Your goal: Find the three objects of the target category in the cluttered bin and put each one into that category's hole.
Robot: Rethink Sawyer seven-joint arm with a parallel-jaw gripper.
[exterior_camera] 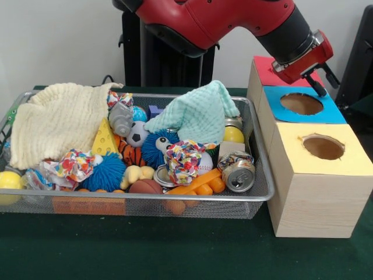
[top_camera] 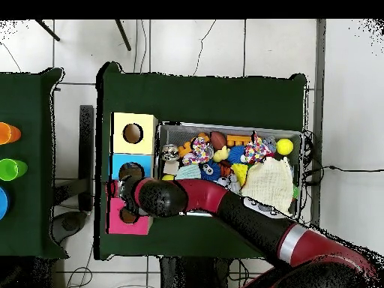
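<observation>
The wire-mesh bin [exterior_camera: 261, 175] is full of toys and cloths; in the overhead view its rim [top_camera: 232, 127] lies right of the box. The blue-surround hole [exterior_camera: 301, 104] is the middle one on the pale wooden box. My gripper [exterior_camera: 327, 87] hangs just above the far right edge of the blue surround. Its two black fingers stand apart with nothing between them. From overhead it [top_camera: 122, 187] covers the edge between the blue and red squares. A see-through crumpled thing [exterior_camera: 35, 178], perhaps a bottle, lies half buried at the bin's front left. Another crumpled see-through bottle shows beside the cream cloth.
The yellow-surround hole [exterior_camera: 323, 147] is nearest the camera and the red surround [exterior_camera: 268, 73] farthest. A crushed aluminium can [exterior_camera: 238, 171] lies in the bin's front right corner. A cream cloth [exterior_camera: 55, 122] and a mint cloth [exterior_camera: 198, 114] cover much of the pile.
</observation>
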